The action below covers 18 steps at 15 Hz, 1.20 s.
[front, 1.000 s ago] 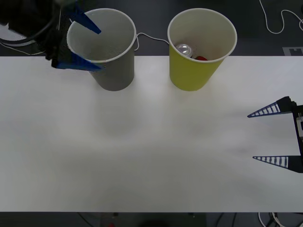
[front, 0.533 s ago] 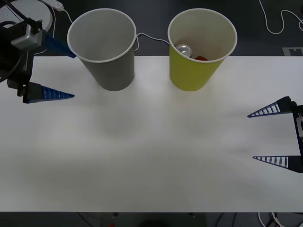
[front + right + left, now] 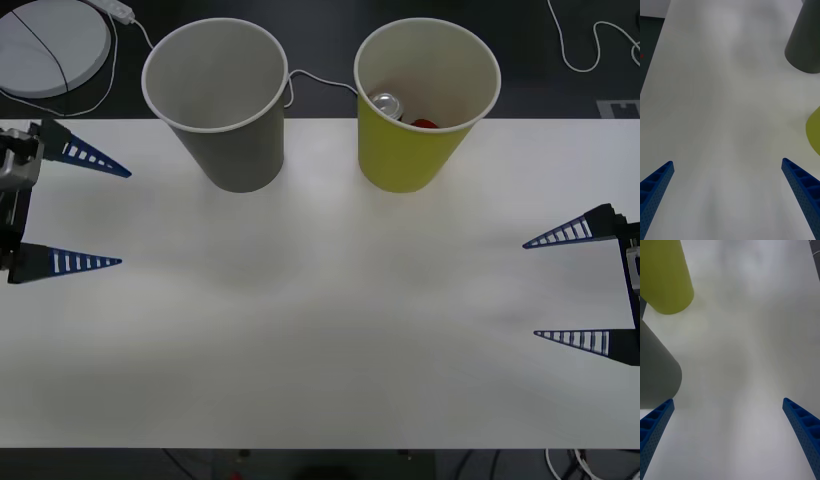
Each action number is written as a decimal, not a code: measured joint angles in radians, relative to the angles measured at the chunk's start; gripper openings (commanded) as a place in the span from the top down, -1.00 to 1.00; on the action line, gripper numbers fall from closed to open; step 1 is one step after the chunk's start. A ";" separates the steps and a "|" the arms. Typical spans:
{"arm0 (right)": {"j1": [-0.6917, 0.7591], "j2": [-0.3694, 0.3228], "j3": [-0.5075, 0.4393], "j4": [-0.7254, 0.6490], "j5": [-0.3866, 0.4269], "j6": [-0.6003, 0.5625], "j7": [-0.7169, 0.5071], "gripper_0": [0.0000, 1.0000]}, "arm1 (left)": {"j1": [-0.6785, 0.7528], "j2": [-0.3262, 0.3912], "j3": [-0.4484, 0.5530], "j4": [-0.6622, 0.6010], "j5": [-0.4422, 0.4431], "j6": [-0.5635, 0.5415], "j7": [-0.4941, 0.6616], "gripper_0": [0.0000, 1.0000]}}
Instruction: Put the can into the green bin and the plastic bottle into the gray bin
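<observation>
White table (image 3: 320,340) bears gray bin (image 3: 225,110) and green bin (image 3: 420,115).

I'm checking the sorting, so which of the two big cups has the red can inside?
The green bin, right of the gray bin; the can shows inside its rim.

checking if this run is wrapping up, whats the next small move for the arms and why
Probably just keep moving the left arm back to rest and hold the right arm parked. The can already lies inside the green bin, the left gripper and right gripper sit open at the table edges, holding nothing. The gray bin's contents can't be seen.
</observation>
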 measured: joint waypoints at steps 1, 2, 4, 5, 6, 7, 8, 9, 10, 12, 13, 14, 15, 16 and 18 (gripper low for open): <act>0.000 0.000 0.000 0.000 0.000 0.000 0.000 -1.00 | 0.019 0.000 0.005 0.000 0.000 0.000 -0.021 -1.00; 0.000 0.000 0.000 0.000 0.000 0.000 0.000 -1.00 | 0.037 -0.001 0.009 0.000 0.001 0.000 -0.035 -1.00; 0.000 0.000 0.000 0.000 0.000 0.000 0.000 -1.00 | 0.072 -0.004 0.017 0.000 0.003 -0.001 -0.052 -1.00; 0.000 0.000 0.000 0.000 0.000 0.000 0.000 -1.00 | 0.086 -0.005 0.020 0.000 0.006 -0.001 -0.066 -1.00; 0.000 0.000 0.000 0.000 0.000 0.000 0.000 -1.00 | 0.100 -0.006 0.023 0.001 0.006 -0.001 -0.086 -1.00; 0.000 0.000 0.000 0.000 0.000 0.000 0.000 -1.00 | 0.113 -0.010 0.028 0.002 0.006 -0.001 -0.101 -1.00; 0.000 0.000 0.000 0.000 0.000 0.000 0.000 -1.00 | 0.123 -0.019 0.035 0.003 0.006 -0.001 -0.107 -1.00; 0.000 0.000 0.000 0.000 0.000 0.000 0.000 -1.00 | 0.132 -0.031 0.044 0.003 0.006 -0.003 -0.111 -1.00; 0.000 0.000 0.000 0.000 0.000 0.000 0.000 -1.00 | 0.137 -0.042 0.049 0.003 0.004 -0.007 -0.114 -1.00; 0.000 0.000 0.000 0.000 0.000 0.000 0.000 -1.00 | 0.139 -0.054 0.051 0.003 -0.007 -0.015 -0.117 -1.00; 0.000 0.000 0.000 0.000 0.000 0.000 0.000 -1.00 | 0.139 -0.055 0.051 0.003 -0.008 -0.017 -0.119 -1.00; 0.000 0.000 0.000 0.000 0.000 0.000 0.000 -1.00 | 0.139 -0.055 0.051 0.003 -0.010 -0.018 -0.118 -1.00; 0.000 0.000 0.000 0.000 0.000 0.000 0.000 -1.00 | 0.139 -0.055 0.051 0.003 -0.014 -0.018 -0.118 -1.00; 0.000 0.000 0.000 0.000 0.000 0.000 0.000 -1.00 | 0.139 -0.055 0.051 0.003 -0.016 -0.018 -0.116 -1.00; 0.000 0.000 0.000 0.000 0.000 0.000 0.000 -1.00 | 0.138 -0.055 0.055 0.003 -0.026 -0.017 -0.110 -1.00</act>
